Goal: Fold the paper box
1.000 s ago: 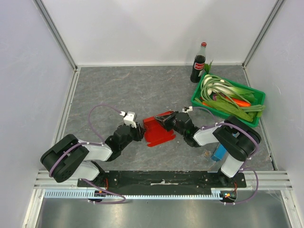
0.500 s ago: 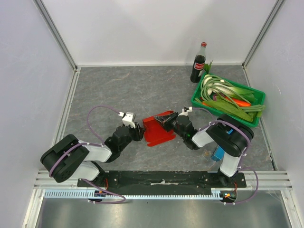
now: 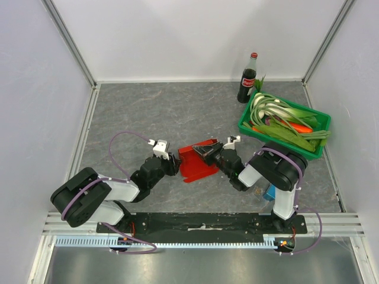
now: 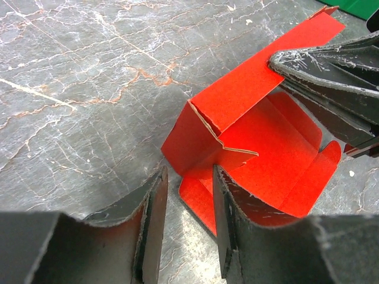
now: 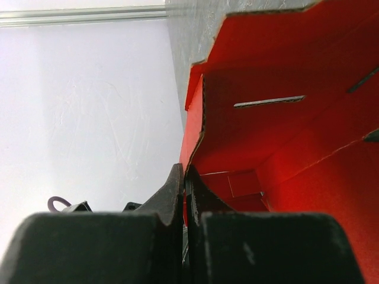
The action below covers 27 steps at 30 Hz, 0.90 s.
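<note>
The red paper box (image 3: 195,160) lies partly folded on the grey table, one wall raised, between the two arms. In the left wrist view the box (image 4: 254,136) shows a standing wall, a folded corner flap and its open floor. My left gripper (image 3: 173,164) is open and empty at the box's left edge, its fingers (image 4: 153,219) straddling the near corner without touching. My right gripper (image 3: 208,151) is shut on the box's raised back wall (image 5: 198,124), pinching its edge; its fingers also show in the left wrist view (image 4: 331,65).
A green crate (image 3: 284,124) of leeks and carrots stands at the right, a cola bottle (image 3: 247,80) behind it. A narrow blue box (image 3: 272,190) lies by the right arm's base. White walls enclose the table.
The right arm's elbow has swung left, with its gripper still pinching the box wall. The left gripper and the box have barely moved.
</note>
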{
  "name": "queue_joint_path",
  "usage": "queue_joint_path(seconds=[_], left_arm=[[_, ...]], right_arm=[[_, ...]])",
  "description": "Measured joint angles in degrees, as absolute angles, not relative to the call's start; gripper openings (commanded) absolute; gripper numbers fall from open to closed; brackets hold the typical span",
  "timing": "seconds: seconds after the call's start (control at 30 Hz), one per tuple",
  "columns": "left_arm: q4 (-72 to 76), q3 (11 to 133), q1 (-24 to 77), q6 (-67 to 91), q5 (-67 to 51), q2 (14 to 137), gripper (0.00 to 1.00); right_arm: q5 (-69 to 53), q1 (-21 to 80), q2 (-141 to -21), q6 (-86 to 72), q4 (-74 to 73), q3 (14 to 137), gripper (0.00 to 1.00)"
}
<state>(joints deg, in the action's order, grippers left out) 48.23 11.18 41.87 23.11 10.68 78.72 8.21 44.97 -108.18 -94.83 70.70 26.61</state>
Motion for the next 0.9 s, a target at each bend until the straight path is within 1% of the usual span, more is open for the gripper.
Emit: queue_joint_path(seconds=[0.1, 0.4, 0.67, 0.9], left_arm=[[48.8, 11.2, 41.9, 23.0, 10.7, 79.1, 0.44], [50.8, 11.2, 42.5, 22.5, 11.7, 80.4, 0.46], [52.5, 11.1, 43.6, 21.9, 13.7, 81.0, 0.48], [55.1, 11.1, 45.8, 21.3, 19.5, 82.8, 0.5]], right_arm=[[9.0, 45.3, -108.8, -94.2, 72.3, 26.1, 0.0], [10.1, 46.1, -114.5, -93.4, 83.7, 24.3, 0.0], [10.7, 46.3, -115.6, -91.9, 85.2, 24.4, 0.0], [10.7, 46.3, -116.4, -92.1, 86.0, 24.6, 0.0]])
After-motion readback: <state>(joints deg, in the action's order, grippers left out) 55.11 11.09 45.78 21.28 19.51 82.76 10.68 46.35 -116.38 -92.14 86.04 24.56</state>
